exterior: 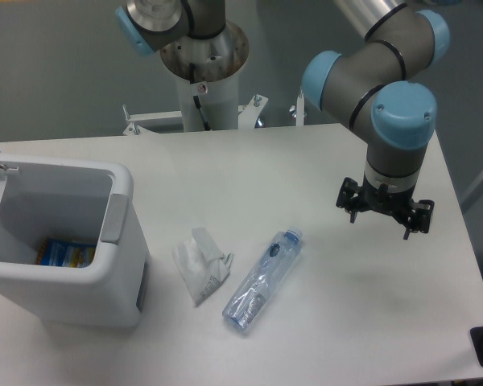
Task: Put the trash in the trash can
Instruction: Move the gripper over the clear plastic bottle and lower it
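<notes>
The gripper (384, 215) hangs above the right half of the table (322, 338), pointing down. Its fingers appear spread apart with nothing between them, though they are small and dark in this view.

The trash can (121, 241) stands at the left edge of the table, well apart from the gripper, with its lid swung open toward the left. Inside, on the bottom, lies something with a blue and yellow printed face; what it is cannot be told.

The bottle (262, 281) lies flat on the table between the can and the gripper, nearer the gripper. It sits to the gripper's left in the view and toward the front edge. Its long axis runs diagonally, blue cap toward the back right, base toward the front left, so the cap end is the end closest to the gripper.

The crumpled wrapper (200, 264) lies just beside the bottle, on the can's side, apart from both.

Neither item is in the can yet, and the bottle looks the likelier first pick.
</notes>
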You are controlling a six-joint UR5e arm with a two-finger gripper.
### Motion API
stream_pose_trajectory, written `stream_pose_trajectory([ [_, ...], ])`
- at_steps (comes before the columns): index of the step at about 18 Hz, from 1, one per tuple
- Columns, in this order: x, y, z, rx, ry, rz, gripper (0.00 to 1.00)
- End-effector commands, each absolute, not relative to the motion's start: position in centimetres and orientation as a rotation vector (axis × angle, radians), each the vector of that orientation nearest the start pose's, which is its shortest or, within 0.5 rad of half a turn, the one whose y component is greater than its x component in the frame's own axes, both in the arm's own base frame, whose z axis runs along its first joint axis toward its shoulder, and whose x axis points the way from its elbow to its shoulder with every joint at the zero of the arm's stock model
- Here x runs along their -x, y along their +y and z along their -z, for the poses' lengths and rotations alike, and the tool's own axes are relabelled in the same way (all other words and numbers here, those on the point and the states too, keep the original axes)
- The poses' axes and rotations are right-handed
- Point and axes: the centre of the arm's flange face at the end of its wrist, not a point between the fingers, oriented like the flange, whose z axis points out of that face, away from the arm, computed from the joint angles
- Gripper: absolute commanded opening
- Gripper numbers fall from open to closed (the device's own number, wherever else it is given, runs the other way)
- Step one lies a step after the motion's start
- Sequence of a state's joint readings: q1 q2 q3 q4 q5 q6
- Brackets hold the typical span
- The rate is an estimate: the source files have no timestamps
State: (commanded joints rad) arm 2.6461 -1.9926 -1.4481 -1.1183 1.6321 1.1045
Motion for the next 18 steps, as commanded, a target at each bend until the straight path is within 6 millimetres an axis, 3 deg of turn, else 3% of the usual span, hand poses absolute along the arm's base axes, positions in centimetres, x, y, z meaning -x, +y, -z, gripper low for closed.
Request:
stream_pose_trajectory([
  [11,51.5,43.1,-35.0,3.104,0.035,-0.236,1.00],
  [13,50.2,44.5,-34.8,3.080,0.069,-0.214,1.00],
  [18,47.9,45.4,-32.7,3.006,-0.093,-0.159,1.00],
])
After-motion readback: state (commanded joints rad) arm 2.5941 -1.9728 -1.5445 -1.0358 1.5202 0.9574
